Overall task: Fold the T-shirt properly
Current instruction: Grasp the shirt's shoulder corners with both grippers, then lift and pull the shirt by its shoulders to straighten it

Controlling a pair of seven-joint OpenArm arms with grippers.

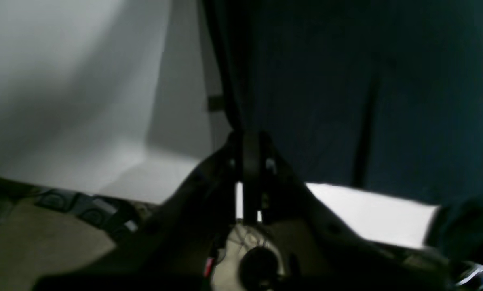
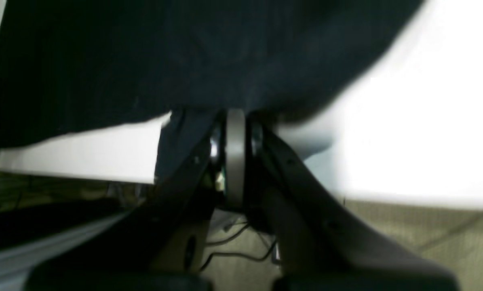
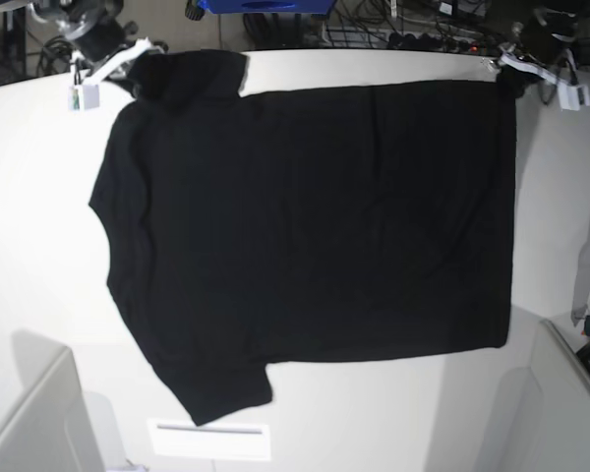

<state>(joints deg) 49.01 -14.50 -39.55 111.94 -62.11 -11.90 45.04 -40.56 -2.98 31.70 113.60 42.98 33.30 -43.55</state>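
The black T-shirt [image 3: 305, 226] is spread out, plain side up, its far edge held up off the white table [image 3: 39, 246] by both grippers, with its sleeves toward the left of the base view and its hem toward the right. My right gripper [image 3: 136, 59] is at the far left corner, shut on the cloth by the far sleeve; in its wrist view the jaws [image 2: 235, 115] pinch the dark fabric [image 2: 144, 52]. At the far right corner my left gripper [image 3: 511, 71] is shut on the hem corner, and its wrist view shows closed jaws [image 1: 250, 139] at the edge of the cloth [image 1: 346, 81].
Grey panels stand at the near left [image 3: 39, 423] and near right [image 3: 560, 393] corners. A white label [image 3: 208, 440] lies on the table near the lower sleeve. Cables and a blue box [image 3: 265, 5] sit beyond the far edge. White tags [image 3: 84, 95] hang by the grippers.
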